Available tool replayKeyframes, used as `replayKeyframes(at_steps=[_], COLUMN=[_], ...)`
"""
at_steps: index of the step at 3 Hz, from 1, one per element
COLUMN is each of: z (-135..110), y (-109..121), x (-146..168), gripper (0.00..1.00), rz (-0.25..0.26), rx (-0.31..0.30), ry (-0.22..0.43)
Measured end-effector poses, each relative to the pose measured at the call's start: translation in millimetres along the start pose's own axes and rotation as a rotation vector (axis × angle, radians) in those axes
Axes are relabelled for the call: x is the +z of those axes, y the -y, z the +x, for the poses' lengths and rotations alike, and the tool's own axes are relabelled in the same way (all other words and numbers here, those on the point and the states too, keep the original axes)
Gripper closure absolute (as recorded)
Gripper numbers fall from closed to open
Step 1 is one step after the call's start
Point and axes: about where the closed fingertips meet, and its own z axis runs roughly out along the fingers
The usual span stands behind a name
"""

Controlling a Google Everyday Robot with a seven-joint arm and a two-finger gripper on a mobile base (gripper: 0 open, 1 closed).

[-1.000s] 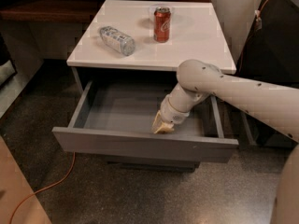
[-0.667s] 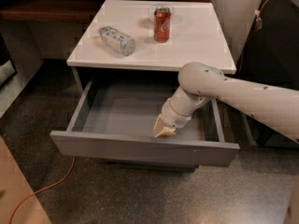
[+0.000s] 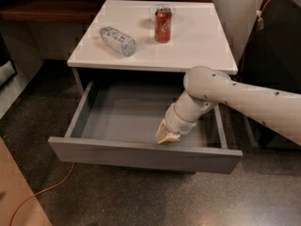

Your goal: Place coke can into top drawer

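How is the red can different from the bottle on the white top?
The can is red and stands upright; the bottle is clear, silvery and lies on its side. The can looks smooth, the bottle crinkled. Both rest on the white top; the gripper is down in the open drawer, away from both.

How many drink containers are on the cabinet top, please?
2: coke can upright at the back, plastic bottle lying left of it. The claw sits inside the open top drawer.
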Motion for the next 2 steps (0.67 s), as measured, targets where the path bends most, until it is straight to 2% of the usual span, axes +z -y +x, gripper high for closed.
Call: replayKeyframes(at_steps=[1,2], z=[-6,-20], y=[4,16], x=[-19,-54], gripper=[1.00,0.98], rz=[0.021,0.063], rx=[-0.019,-0.040], ry=[0.018,0.065])
